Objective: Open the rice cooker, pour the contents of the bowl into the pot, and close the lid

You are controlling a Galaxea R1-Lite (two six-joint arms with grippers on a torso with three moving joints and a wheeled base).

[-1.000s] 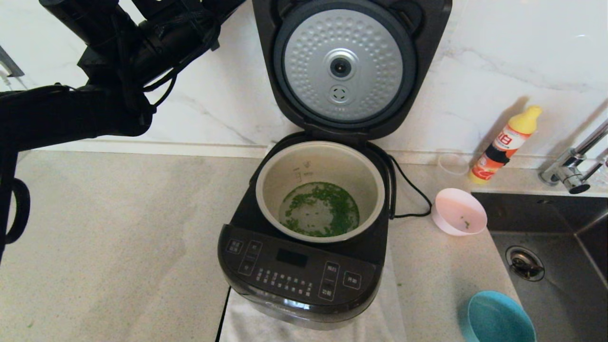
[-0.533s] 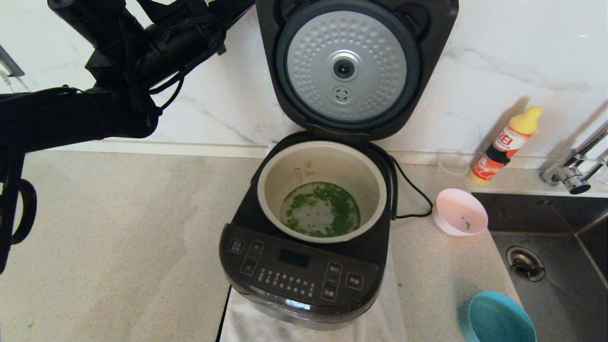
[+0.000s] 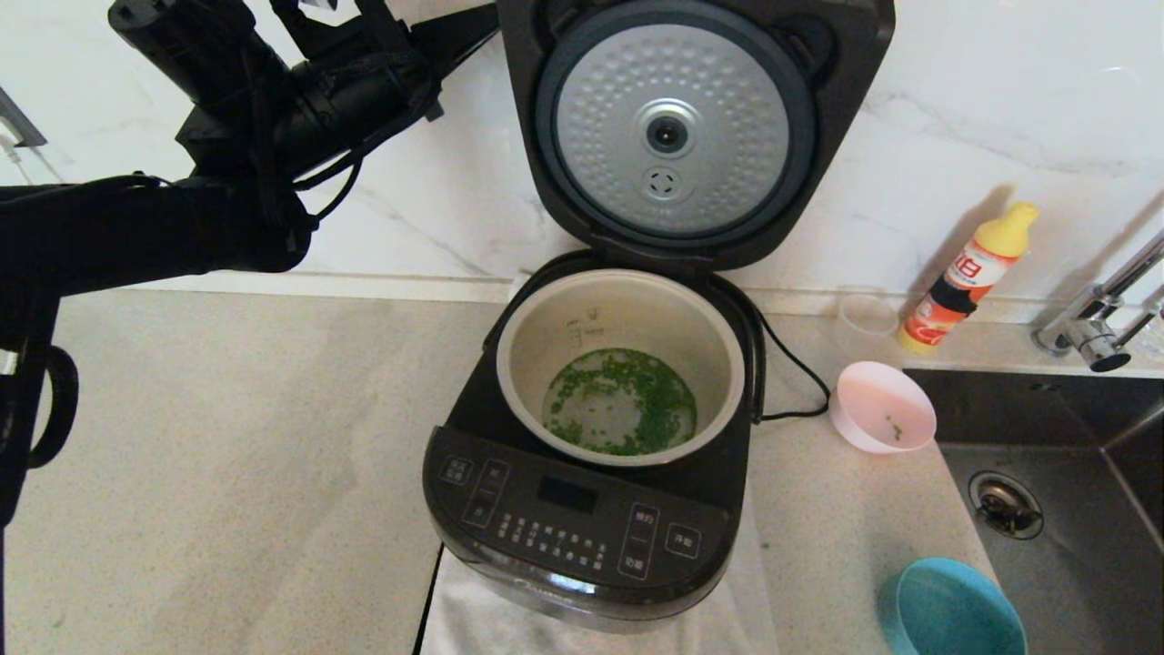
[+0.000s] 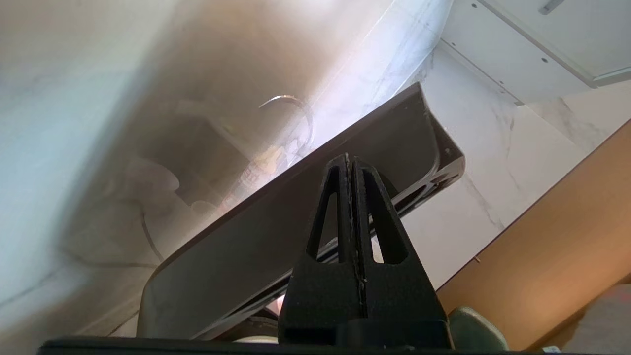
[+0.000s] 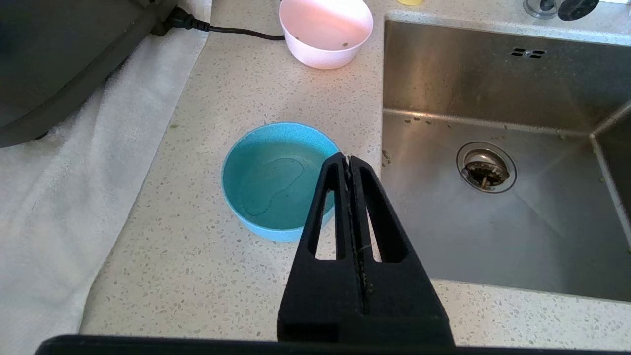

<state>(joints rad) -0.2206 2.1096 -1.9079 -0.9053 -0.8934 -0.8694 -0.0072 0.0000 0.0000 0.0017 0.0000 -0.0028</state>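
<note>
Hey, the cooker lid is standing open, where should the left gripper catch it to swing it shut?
Probably the lid's free top edge, farthest from the hinge, reached from behind on the left. It stands nearly upright over the pot, so a forward, downward push there should tip it shut. The left gripper, fingers shut, is already at that edge, better suited to pushing than pinching.

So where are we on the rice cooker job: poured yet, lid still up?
Opening and pouring look done: the lid stands upright, green bits lie in the pot, and the pink bowl sits on the counter nearly empty. In hand: the left gripper, shut, is up against the raised lid's edge. Left: closing the lid. The right gripper hangs shut above the blue bowl.
</note>
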